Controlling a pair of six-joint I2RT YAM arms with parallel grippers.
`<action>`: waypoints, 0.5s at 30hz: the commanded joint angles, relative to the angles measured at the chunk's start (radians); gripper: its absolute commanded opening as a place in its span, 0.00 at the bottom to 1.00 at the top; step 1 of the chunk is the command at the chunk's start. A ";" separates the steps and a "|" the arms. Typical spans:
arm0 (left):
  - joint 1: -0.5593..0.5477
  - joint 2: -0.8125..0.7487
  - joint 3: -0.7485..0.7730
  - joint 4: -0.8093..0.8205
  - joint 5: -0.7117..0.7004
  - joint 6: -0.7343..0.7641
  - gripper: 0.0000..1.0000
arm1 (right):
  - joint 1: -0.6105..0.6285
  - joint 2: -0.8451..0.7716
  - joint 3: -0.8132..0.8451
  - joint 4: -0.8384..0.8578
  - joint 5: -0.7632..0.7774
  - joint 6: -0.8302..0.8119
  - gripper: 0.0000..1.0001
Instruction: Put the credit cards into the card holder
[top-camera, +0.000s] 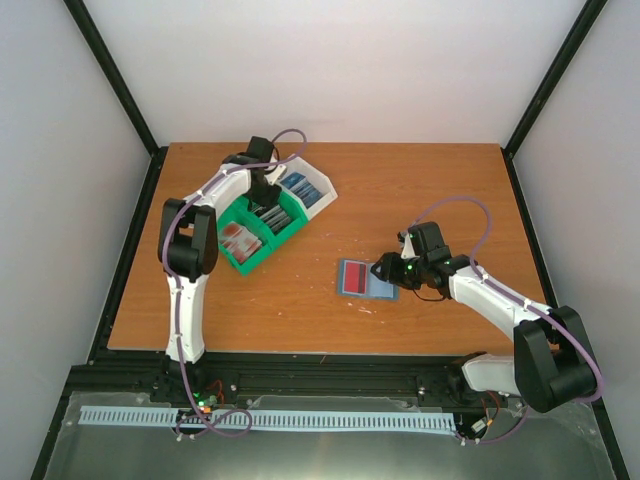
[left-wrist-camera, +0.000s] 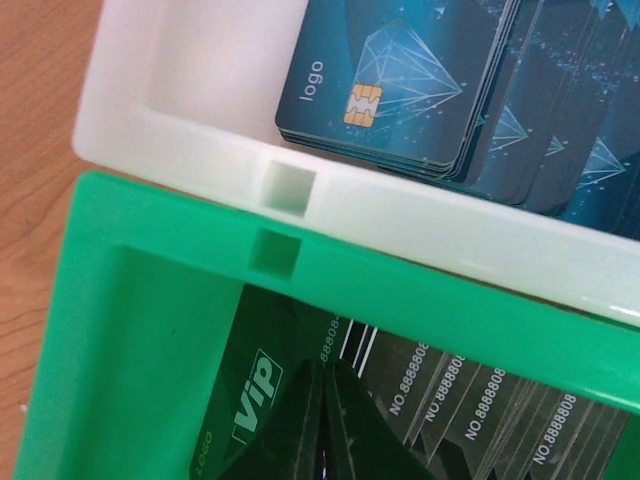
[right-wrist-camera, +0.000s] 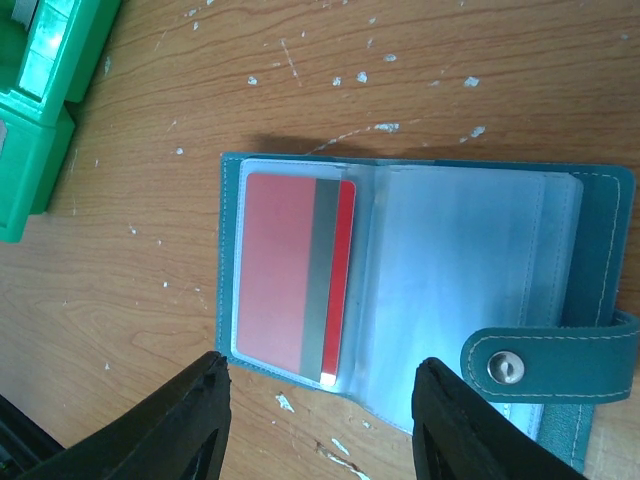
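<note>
the card holder (right-wrist-camera: 600, 250) lies open and flat on the worktop (right-wrist-camera: 400, 70), near the middle and well apart from the bins. one red card (right-wrist-camera: 290, 270) with a grey band already sits in its left clear sleeve. the right-hand sleeve looks empty. its strap (right-wrist-camera: 545, 362) with the snap lies across the lower right corner.

the rest of the credit cards are in the bins at the far left. the dark numbered ones (left-wrist-camera: 470, 410) are fanned in the green bin (left-wrist-camera: 130, 330), with a "vip" card (left-wrist-camera: 255, 400) beside them. the blue ones (left-wrist-camera: 400, 80) are stacked in the white bin (left-wrist-camera: 180, 100), which touches the green one.

what worries me is the fan. the dark cards overlap closely, so i think a pinch here could lift two at once, or catch only a corner and let the card swing or drop. at the holder, the sleeve mouth looks tight and nothing pins the holder down. a card pushed in at a slant could shove the whole thing across the wood or buckle the plastic page. the strap could also get in the way.

my left jaws are down inside the green bin, among the dark cards, and are closed right up. i cannot tell whether a card is caught between them. my right jaws hang just at the near edge of the holder, set about halfway apart and holding nothing. one finger (right-wrist-camera: 190, 430) is beside the holder's corner below the red card, and the other is over the edge of the empty sleeve.
</note>
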 joint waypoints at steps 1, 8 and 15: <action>0.021 -0.054 -0.007 0.028 -0.051 -0.009 0.04 | 0.009 -0.004 -0.003 0.016 0.005 -0.010 0.50; 0.021 -0.065 -0.040 0.053 -0.079 -0.004 0.02 | 0.010 -0.003 -0.002 0.022 0.002 -0.005 0.50; 0.021 -0.070 -0.083 0.086 -0.111 0.004 0.04 | 0.010 0.001 -0.002 0.024 0.000 -0.006 0.50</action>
